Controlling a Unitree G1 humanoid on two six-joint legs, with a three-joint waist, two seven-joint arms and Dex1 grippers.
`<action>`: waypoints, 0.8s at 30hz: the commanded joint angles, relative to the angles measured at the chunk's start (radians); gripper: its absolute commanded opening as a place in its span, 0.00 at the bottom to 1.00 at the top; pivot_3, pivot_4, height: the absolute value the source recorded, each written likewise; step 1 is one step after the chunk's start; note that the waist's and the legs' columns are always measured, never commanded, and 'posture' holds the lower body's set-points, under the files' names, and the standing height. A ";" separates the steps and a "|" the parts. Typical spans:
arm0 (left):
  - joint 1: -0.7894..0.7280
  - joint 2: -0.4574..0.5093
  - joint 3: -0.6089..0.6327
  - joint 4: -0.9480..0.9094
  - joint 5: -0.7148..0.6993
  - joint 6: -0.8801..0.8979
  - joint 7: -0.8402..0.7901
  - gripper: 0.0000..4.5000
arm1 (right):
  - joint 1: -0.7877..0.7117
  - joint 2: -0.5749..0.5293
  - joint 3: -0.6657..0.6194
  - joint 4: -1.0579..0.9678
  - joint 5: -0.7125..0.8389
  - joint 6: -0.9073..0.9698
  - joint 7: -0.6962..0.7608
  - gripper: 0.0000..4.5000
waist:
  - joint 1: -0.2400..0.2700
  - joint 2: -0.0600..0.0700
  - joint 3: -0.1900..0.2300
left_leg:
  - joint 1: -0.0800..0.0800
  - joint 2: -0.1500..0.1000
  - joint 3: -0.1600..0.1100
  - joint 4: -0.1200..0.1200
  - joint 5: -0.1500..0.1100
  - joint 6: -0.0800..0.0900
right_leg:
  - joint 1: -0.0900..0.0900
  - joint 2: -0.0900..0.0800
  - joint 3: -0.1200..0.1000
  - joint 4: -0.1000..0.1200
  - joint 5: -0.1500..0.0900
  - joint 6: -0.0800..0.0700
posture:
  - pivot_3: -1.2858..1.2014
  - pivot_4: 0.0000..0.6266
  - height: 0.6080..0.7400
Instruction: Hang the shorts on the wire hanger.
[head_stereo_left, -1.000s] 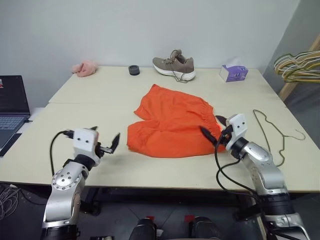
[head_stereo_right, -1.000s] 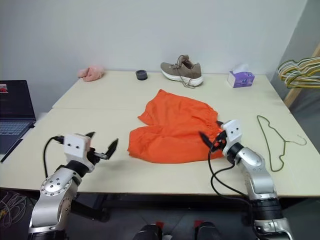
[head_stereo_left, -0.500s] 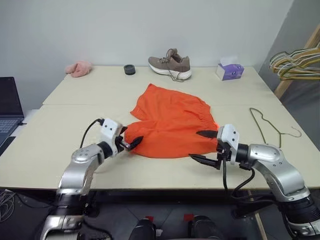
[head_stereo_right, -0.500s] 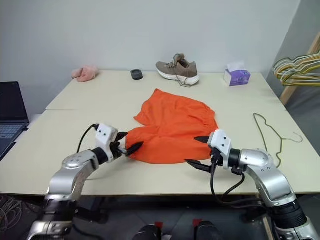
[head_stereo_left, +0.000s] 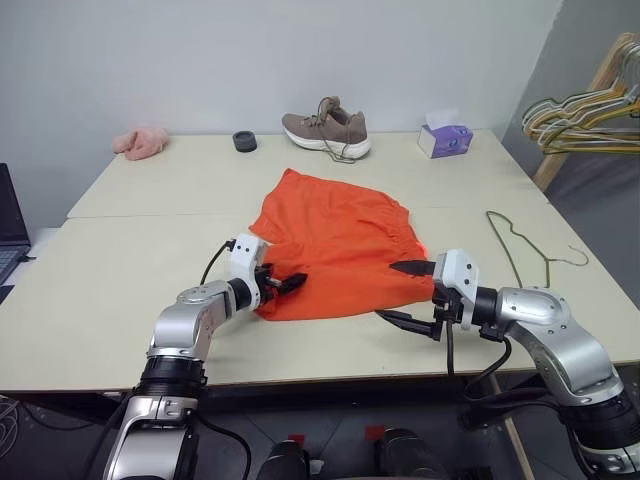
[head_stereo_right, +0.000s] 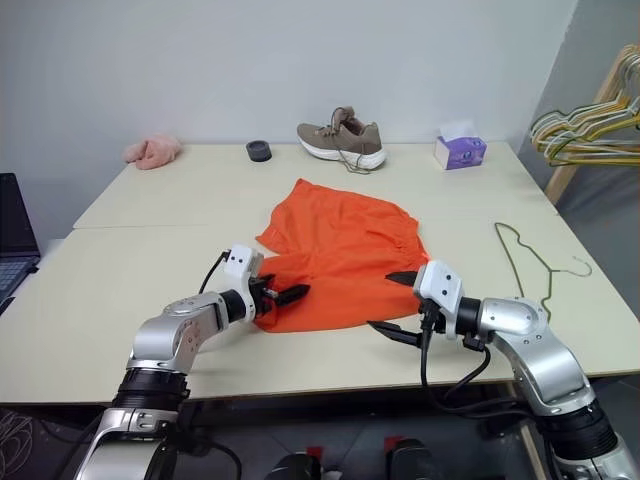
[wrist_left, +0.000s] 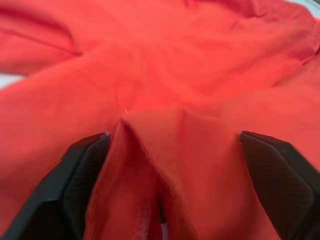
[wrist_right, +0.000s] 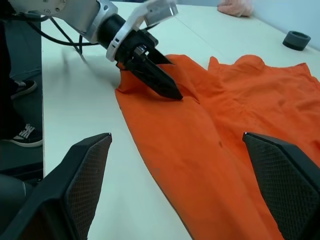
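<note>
On table, centre: the shorts (head_stereo_left: 335, 245) are laid flat and spread out, bright orange, gathered waistband toward the right side, leg hems toward the near-left.
Left end effector (head_stereo_left: 283, 283): set at the near-left hem of the shorts, fingers apart with a raised fold of orange fabric between them, as seen in the left wrist view (wrist_left: 165, 165). Fingers are not pressed onto the fold; a firm grip cannot be confirmed.
Left fingers (wrist_right: 160, 80): seen from the right wrist view as dark, pointed, lying on top of the fabric near the hem corner.
Right end effector (head_stereo_left: 405, 293): jaws spread wide, nothing held. It is held at the near-right edge of the shorts, one finger over the fabric edge, the other over bare table just in front of it. Contact with the fabric cannot be told.
Wire hanger (head_stereo_left: 520, 250): lying flat on the table to the right of the shorts, well apart from them, hook toward the right edge, untouched.
Table (head_stereo_left: 120, 260): light beige, two tops butted together, seam running across behind the end effectors.
Far edge of table: brown shoe (head_stereo_left: 325, 127), small black ring-shaped object (head_stereo_left: 244, 141), pink fluffy cloth (head_stereo_left: 140, 143), purple tissue box (head_stereo_left: 445, 138).
Far right, off the table: bunch of coloured hangers (head_stereo_left: 585, 115) on a wooden rack.
</note>
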 joint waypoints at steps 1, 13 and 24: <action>-0.009 0.016 0.022 -0.050 -0.020 0.015 0.002 0.66 | -0.022 -0.014 -0.023 -0.035 0.012 0.003 0.006 1.00 | -0.002 0.000 0.000 | 0.000 0.000 0.000 0.000 0.000 0.000 | 0.000 0.000 0.000 0.000 0.000 0.000 | 0.46 0.07 1.00; 0.140 0.132 0.101 -0.418 -0.270 0.060 -0.239 0.01 | -0.154 -0.118 0.150 0.254 -0.291 -0.232 0.076 1.00 | -0.009 0.000 0.000 | 0.000 0.000 0.001 0.000 0.000 0.000 | 0.000 0.000 0.000 0.000 -0.001 -0.002 | 0.47 0.06 1.00; 0.297 0.302 0.244 -0.567 -0.452 0.145 -0.299 0.00 | -0.390 0.006 0.278 0.734 -0.537 -0.476 0.023 0.79 | -0.011 0.001 0.000 | 0.002 0.000 0.001 0.000 0.000 0.000 | 0.001 0.000 0.001 0.001 -0.002 -0.004 | 0.49 0.04 1.00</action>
